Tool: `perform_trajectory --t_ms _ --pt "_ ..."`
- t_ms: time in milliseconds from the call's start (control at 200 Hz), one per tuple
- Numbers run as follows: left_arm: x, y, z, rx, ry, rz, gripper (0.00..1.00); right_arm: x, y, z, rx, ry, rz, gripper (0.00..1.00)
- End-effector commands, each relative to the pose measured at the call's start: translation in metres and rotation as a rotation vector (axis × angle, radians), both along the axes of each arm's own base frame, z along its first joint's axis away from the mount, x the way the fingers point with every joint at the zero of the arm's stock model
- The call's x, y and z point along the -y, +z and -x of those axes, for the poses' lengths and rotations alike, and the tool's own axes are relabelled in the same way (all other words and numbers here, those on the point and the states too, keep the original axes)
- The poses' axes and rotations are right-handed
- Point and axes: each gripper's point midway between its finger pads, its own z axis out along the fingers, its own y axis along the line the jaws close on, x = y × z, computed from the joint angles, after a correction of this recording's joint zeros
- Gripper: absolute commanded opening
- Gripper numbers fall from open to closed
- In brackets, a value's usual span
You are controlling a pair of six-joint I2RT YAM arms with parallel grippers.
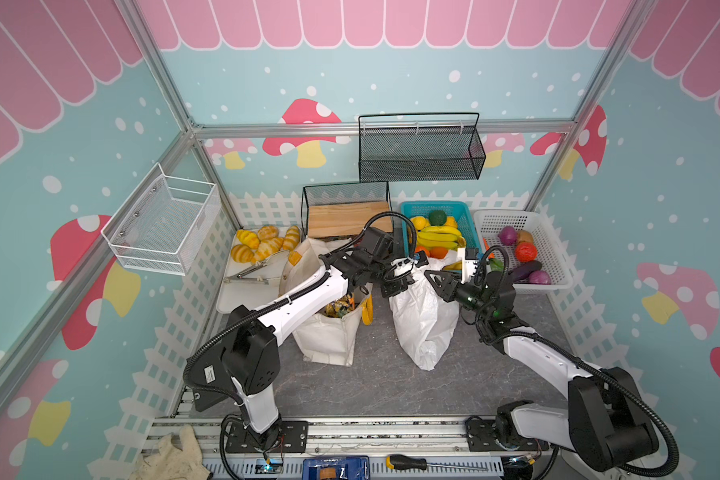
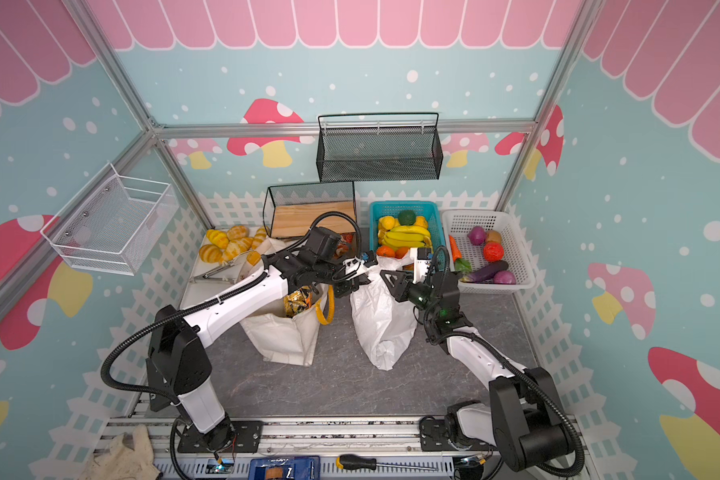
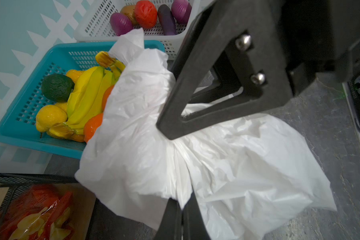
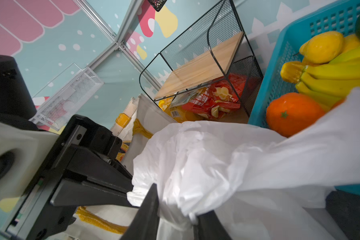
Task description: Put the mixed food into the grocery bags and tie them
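**Step in hand:** tying the white plastic bag (image 1: 422,328). It stands on the table (image 1: 375,382) just beside the canvas tote (image 1: 329,340) and in front of the teal fruit basket (image 1: 466,208). Its contents are hidden by the film, so its filling cannot be confirmed. The tote stands open and untied, with snack packets (image 1: 339,307) showing inside.

**Pincers:** the left gripper (image 3: 181,207) is fully closed on the gathered neck of the bag. The right gripper (image 4: 179,205) has its jaws drawn in on a second bunch of the same neck, and plastic fills the gap between them.

**Pose:** the left arm reaches level across the tote mouth. The right arm is bent at the elbow, with its wrist turned inward, and the two grippers nearly meet over the bag.

**Next move:** in my judgement, the two held bunches must be crossed and drawn through. This calls for gentle tension, since the thin film could tear or the bag could tip.
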Motion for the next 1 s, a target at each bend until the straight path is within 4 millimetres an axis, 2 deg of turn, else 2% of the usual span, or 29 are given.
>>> perform_trajectory --t_ms 0,95,215,305,440,761,886,991 --pt "-0.004 0.017 0.007 0.045 -0.012 0.025 0.11 -0.001 0.015 0.006 0.048 0.023 -0.081 0.11" --pt "-0.011 0.018 0.01 0.042 -0.023 0.034 0.25 0.004 0.017 0.011 0.054 0.012 -0.097 0.0" --pt "-0.021 0.017 0.013 0.051 -0.018 0.033 0.32 0.01 0.019 0.017 0.054 0.016 -0.124 0.0" --pt "-0.024 0.022 0.014 0.061 -0.008 0.055 0.32 0.01 0.021 0.02 0.058 0.026 -0.139 0.0" --pt "-0.018 0.027 0.022 0.059 -0.035 0.081 0.31 0.009 0.023 0.023 0.063 0.034 -0.149 0.0" --pt "-0.001 0.021 0.023 0.059 -0.054 0.059 0.31 0.01 0.028 0.022 0.08 0.026 -0.148 0.0" --pt "0.005 0.027 0.022 0.062 -0.054 0.072 0.26 0.011 0.027 0.022 0.08 0.023 -0.143 0.0" --pt "0.009 0.028 0.02 0.06 -0.052 0.076 0.18 0.011 0.026 0.023 0.078 0.022 -0.141 0.0"
